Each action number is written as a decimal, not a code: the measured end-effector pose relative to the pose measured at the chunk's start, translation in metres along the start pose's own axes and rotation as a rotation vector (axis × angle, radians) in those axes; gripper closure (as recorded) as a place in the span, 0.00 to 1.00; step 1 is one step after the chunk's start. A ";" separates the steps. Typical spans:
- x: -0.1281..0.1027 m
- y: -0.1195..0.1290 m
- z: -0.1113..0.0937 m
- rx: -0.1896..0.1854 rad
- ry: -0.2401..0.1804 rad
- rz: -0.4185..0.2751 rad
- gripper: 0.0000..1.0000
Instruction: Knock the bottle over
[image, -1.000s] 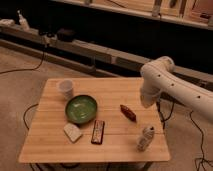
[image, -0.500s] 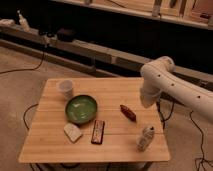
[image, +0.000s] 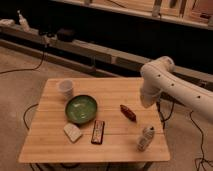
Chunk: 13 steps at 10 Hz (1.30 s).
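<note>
Bottle upright, 0 contact made: the knock is not yet done.

I see the bottle standing upright near the front right corner of the surface, right of the dark bar. My hand hangs above the right edge, behind the bottle and apart from it; I cannot tell its state. By my judgement, the approach and 1 sideways push remain.

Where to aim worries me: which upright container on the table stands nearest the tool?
The pale mottled bottle at the front right corner; the cup stands far left. The tool hangs above the right side of the table.
</note>
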 end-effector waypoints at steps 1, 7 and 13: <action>0.000 0.000 0.000 0.000 0.000 0.000 0.95; 0.000 0.000 0.000 0.000 0.000 0.000 0.95; 0.002 0.001 -0.001 -0.001 -0.003 0.012 0.95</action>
